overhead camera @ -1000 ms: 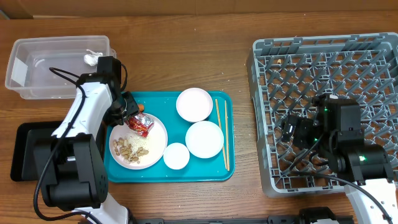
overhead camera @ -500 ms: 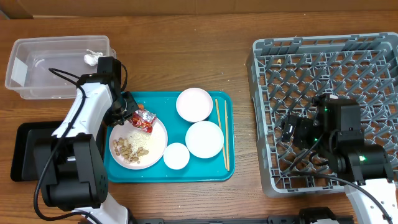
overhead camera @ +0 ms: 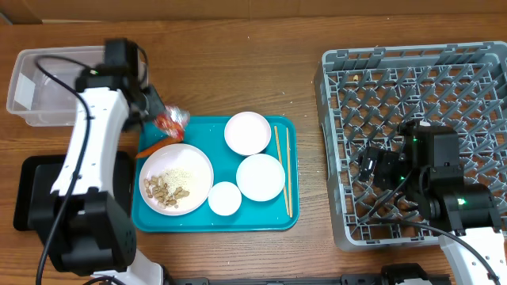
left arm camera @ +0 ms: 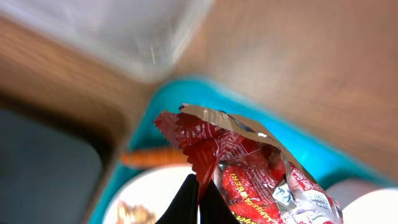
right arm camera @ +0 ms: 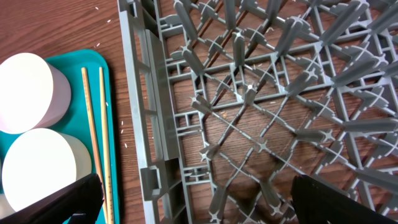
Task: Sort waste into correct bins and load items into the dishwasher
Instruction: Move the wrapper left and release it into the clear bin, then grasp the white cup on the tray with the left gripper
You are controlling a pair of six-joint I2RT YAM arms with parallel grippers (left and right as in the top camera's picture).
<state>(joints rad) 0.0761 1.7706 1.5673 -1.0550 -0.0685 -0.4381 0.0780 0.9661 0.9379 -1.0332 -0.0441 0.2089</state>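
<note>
Left gripper (left arm camera: 199, 198) is pinched shut on a corner of the red wrapper (overhead camera: 171, 120), held above the teal tray's (overhead camera: 261, 218) top-left corner, just short of the clear tub (overhead camera: 71, 55). Carry it well past the tub rim, move smoothly, then release. Right gripper (right arm camera: 199, 202) is wide open and empty over the dish rack (overhead camera: 396, 54).

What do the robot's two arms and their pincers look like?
The left arm has smooth white shells with black joints, and thin black cables loop along it. The right arm is mostly chunky black blocks with small green lights and a white part lower down. The left pincer and the right pincer both have dark fingers.
</note>
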